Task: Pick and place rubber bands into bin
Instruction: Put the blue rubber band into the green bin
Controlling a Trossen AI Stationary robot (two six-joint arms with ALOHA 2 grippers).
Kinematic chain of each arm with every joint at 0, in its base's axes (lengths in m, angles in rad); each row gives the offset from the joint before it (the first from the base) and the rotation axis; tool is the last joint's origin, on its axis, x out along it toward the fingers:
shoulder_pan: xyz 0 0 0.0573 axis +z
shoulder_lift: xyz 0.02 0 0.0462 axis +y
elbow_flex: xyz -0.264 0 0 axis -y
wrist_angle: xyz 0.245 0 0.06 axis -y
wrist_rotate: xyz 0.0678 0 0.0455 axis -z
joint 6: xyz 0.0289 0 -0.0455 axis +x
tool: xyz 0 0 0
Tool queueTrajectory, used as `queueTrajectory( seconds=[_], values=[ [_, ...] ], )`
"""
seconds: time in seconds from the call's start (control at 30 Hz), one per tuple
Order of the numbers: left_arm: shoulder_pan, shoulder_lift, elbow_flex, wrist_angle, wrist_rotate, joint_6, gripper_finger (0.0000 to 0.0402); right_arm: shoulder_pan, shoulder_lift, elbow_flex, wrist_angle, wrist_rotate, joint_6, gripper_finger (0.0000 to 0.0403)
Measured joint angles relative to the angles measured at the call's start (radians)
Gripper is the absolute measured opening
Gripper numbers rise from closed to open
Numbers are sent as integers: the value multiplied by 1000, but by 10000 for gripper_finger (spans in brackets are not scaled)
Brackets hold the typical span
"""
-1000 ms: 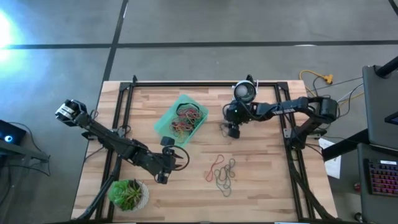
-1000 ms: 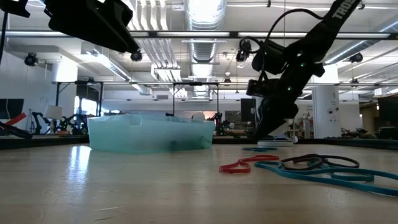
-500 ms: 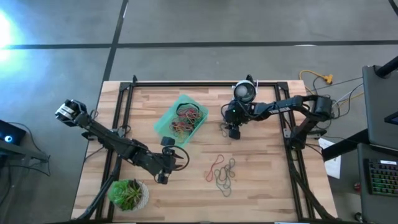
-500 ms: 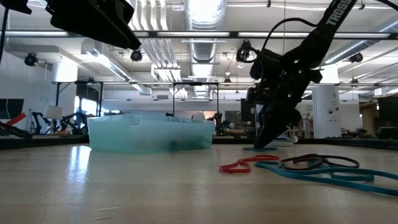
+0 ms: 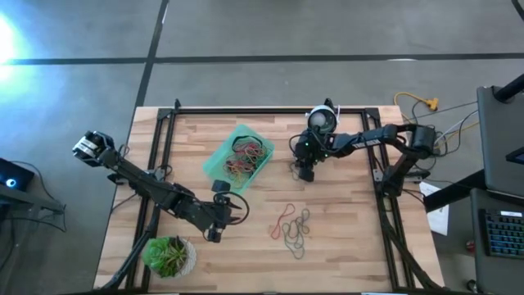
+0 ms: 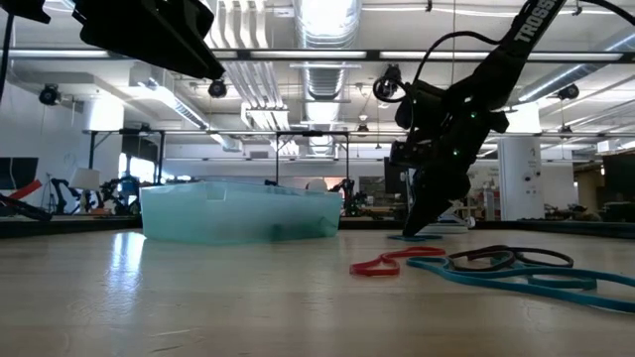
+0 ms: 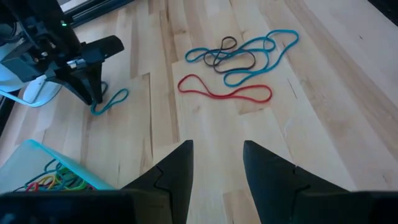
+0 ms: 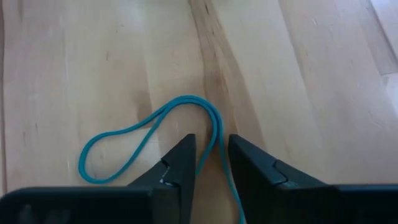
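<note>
A single teal rubber band [image 8: 143,134] lies flat on the wood right of the bin [image 5: 239,158]. My right gripper [image 8: 211,149] points steeply down over it, fingertips at the table. Its fingers are narrowly open, with the band's two strands running between them. The teal bin holds several coloured bands [image 7: 59,180]. A loose heap of bands [image 5: 293,225], one of them red [image 7: 224,92], lies nearer the table's front. My left gripper [image 7: 217,152] hangs open above the table, near the front left, with nothing between its fingers. My right gripper comes at the teal band from above, slanting down, with a finger on each side of the band's paired strands [image 8: 214,134] at one end of the loop. A gap still shows; whether the fingers [image 8: 180,155] touch the band I cannot tell. The band lies flat on the table.
A potted green plant [image 5: 169,256] stands at the near left corner. A white-and-black round device [image 5: 321,120] sits at the far edge behind my right gripper. Black frame rails [image 5: 160,156] run along the table's left, right and far sides.
My right gripper has sunk toward the table onto the single teal band and tipped a little steeper. In the low view its fingers have drawn closer together. The band lies where it did.
</note>
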Motion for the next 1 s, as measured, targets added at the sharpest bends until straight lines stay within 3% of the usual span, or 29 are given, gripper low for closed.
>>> queueTrajectory(
  seconds=[0.33, 0.67, 1.0],
  values=[
    [0, 0, 0, 1, 0, 0, 125, 3, 20, 2, -20, 16, -6, 15],
    [-1, 0, 0, 1, 0, 0, 125, 65, -1, -2, -17, 46, -15, 9],
    [0, 0, -1, 1, 0, 0, 125, 137, -155, -15, -60, -3, -30, 8]
  ],
)
